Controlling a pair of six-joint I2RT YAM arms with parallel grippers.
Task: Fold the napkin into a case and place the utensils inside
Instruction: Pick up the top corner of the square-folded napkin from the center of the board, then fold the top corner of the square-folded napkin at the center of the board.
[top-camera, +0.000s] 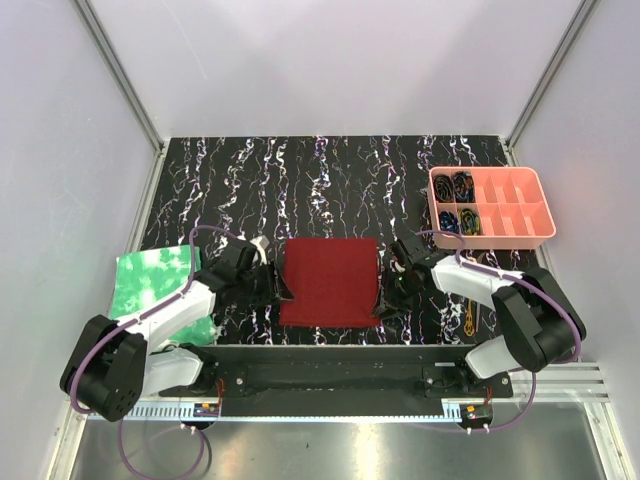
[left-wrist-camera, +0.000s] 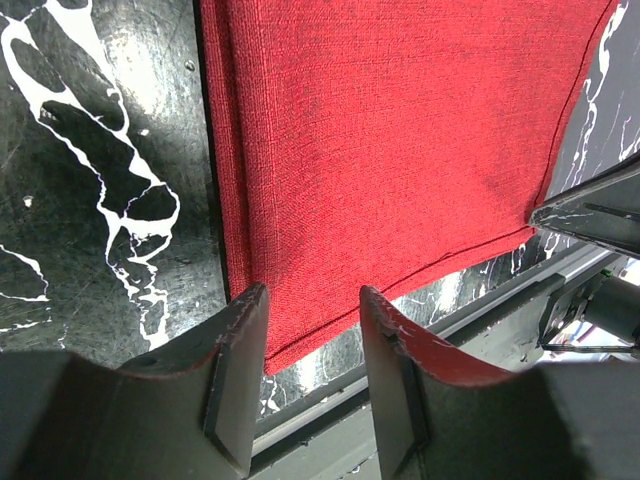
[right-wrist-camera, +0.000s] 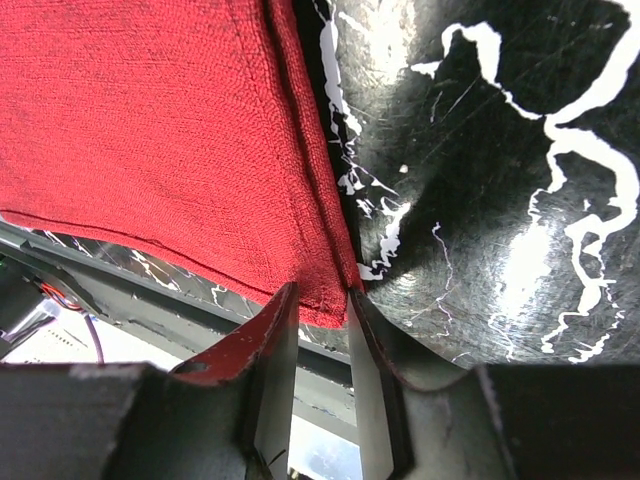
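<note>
Dark red woven cloth napkin (top-camera: 330, 282) lies flat at the centre of the overhead frame, on the black white-veined tabletop (top-camera: 300, 170). Left gripper (left-wrist-camera: 310, 300) sits at its lower-left corner, fingers spread wide astride the hem, not pinching. Right gripper (right-wrist-camera: 322, 296) sits at the lower-right corner with its fingers nearly together at the hem; cannot tell if they grip.

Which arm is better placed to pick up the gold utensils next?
Probably the right. The utensils lie just right of the right gripper, beside that arm. The left gripper sits at the left edge of the napkin and would have to cross the whole cloth.
</note>
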